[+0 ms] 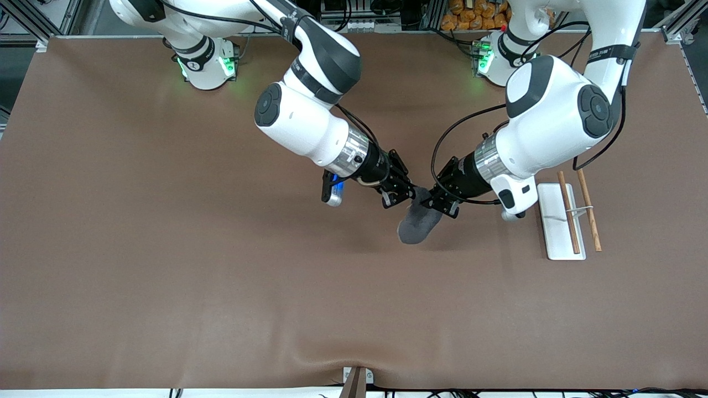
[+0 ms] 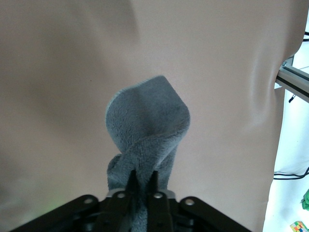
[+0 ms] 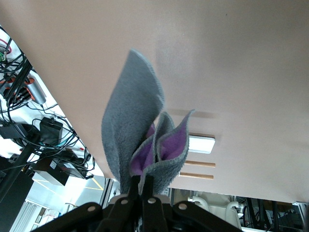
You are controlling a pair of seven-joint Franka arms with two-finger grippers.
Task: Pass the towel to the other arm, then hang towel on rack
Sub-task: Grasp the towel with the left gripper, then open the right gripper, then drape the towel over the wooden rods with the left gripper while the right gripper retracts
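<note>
Towel (image 1: 418,224) hangs lengthwise below both grippers, over bare table (image 1: 221,287). Right gripper (image 1: 399,194) and left gripper (image 1: 440,203) both pinch its top end. Rack (image 1: 560,221) sits beside left gripper, apart.

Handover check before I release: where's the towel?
The towel hangs over mid-table, pinched by both the right gripper and left gripper, toward the right arm's end from the rack.
</note>
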